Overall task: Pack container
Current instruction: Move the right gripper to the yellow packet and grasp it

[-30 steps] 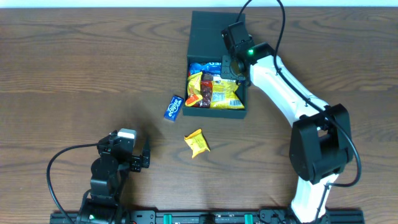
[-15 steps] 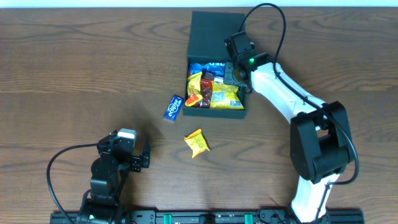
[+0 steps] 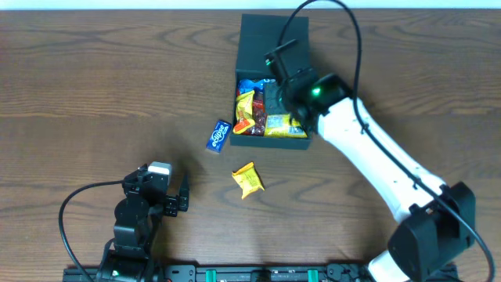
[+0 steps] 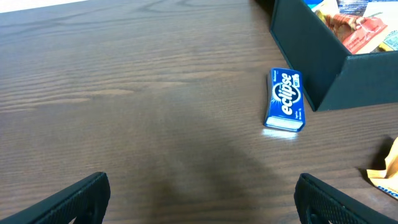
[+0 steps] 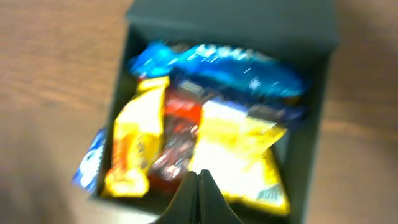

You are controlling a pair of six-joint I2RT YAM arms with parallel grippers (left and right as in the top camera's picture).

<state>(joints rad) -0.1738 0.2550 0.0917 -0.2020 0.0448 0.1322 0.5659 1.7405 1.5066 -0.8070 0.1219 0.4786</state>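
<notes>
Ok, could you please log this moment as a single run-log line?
container: lid open, packets inside | right gripper: shut, above container | left gripper: open, empty | on table: blue gum pack, yellow packet

**Q:** what's actually sitting on your worktop [image 3: 94, 94]?

**A:** Dark wood grain. My container [image 3: 274, 142] sits at the far middle, lid open. A blue Eclipse gum pack [image 3: 219, 135] lies flat just beside its front-left corner. A yellow snack packet [image 3: 248, 179] is nearer me, apart from both.
</notes>
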